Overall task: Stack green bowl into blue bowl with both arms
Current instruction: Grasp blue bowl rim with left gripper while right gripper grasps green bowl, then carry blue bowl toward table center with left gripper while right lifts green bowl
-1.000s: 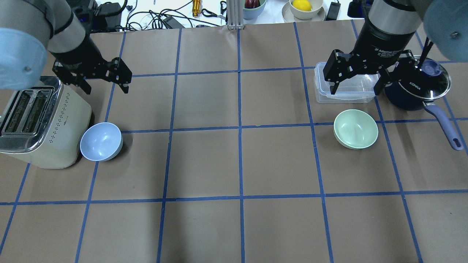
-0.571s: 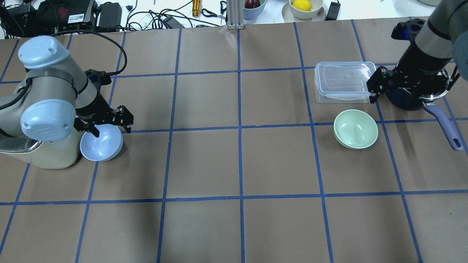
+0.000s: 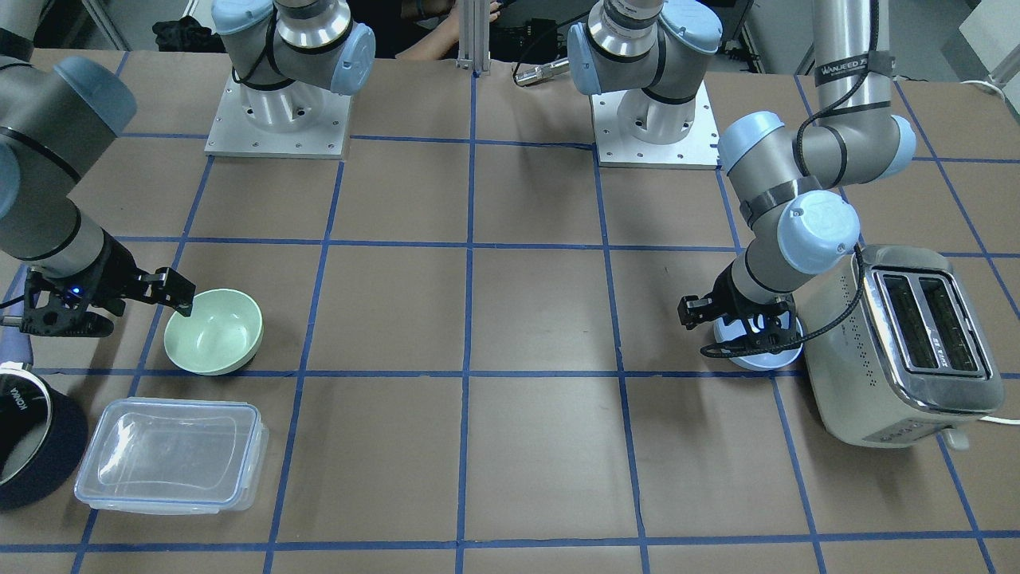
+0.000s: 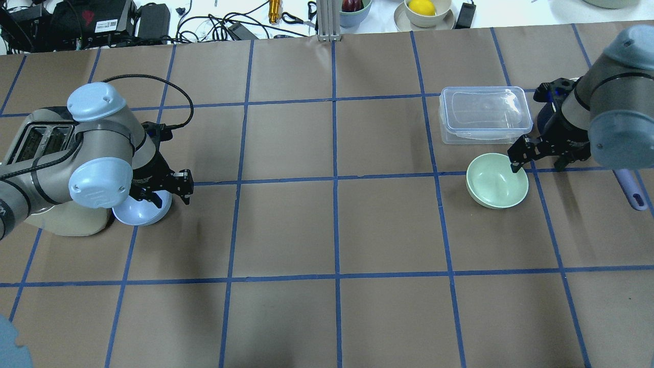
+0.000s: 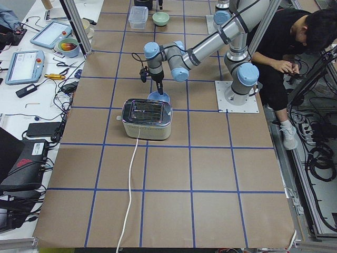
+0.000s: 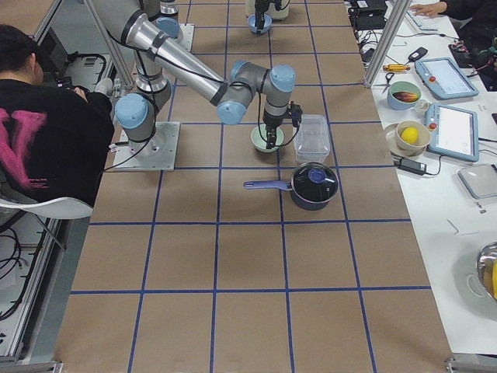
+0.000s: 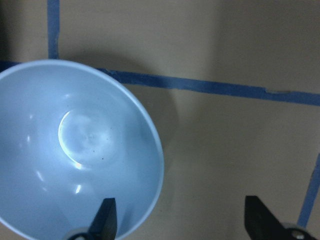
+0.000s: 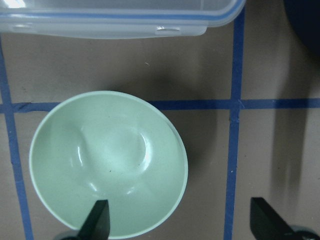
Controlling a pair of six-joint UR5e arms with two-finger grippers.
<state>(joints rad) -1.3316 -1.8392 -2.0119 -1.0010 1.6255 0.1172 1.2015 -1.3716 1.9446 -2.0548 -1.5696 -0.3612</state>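
Green bowl [image 4: 493,184]: upright and mouth up on the brown-paper tabletop [image 4: 332,230], on the robot's right side. Just beside a clear lidded container [image 4: 484,113], with a dark navy saucepan [image 6: 313,185] near it on the other side. Set over a line of the blue tape grid, which runs out from under it on both sides in the wrist view.

Right gripper [image 8: 181,222]: still well above the bowl's edge, on the side toward the saucepan. Jaws spread wide and gripping nothing. One fingertip [image 8: 97,222] above the bowl's pale inside, the other out over bare paper, the rim between the two. Not touching the wall.

Blue bowl [image 4: 140,215]: upright and mouth up on the tabletop at the robot's left side, just beside a cream two-slot toaster [image 3: 900,351]. Partly hidden under the arm in the overhead view.

Left gripper [image 7: 181,222]: low at that bowl's edge, on the side away from the toaster. Jaws likewise wide apart and holding nothing. One fingertip [image 7: 105,220] inside the bowl's hollow, the other well outside over the paper, the rim between them.

Both bowls resting on the tabletop, well apart, with most of its width between them.
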